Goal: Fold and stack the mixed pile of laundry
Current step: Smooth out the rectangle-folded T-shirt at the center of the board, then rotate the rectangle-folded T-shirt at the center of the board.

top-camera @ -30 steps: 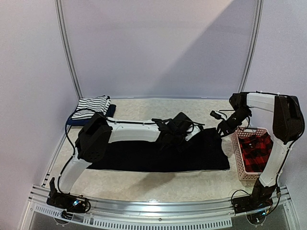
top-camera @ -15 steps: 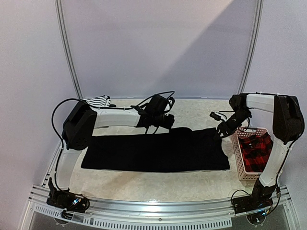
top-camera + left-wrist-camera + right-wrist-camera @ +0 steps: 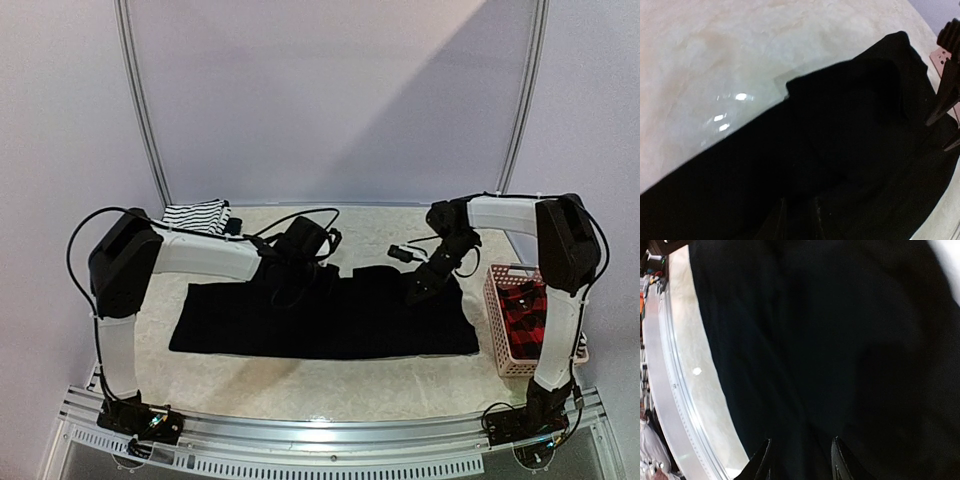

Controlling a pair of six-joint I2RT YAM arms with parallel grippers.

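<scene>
Black shirt [image 3: 330, 322] lies lengthwise across the counter [image 3: 300, 385]; left jaws, narrowly apart, hover at its far edge, right jaws, apart, over its far right corner

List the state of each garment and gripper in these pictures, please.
Large black shirt: spread flat as a long band.
Black-and-white striped tank top: folded, far left corner.
Red-black plaid shirt: lying in the pink slotted plastic basket.
Right gripper: open, above the black shirt.
Left gripper: above the black shirt, opening unclear.
</scene>
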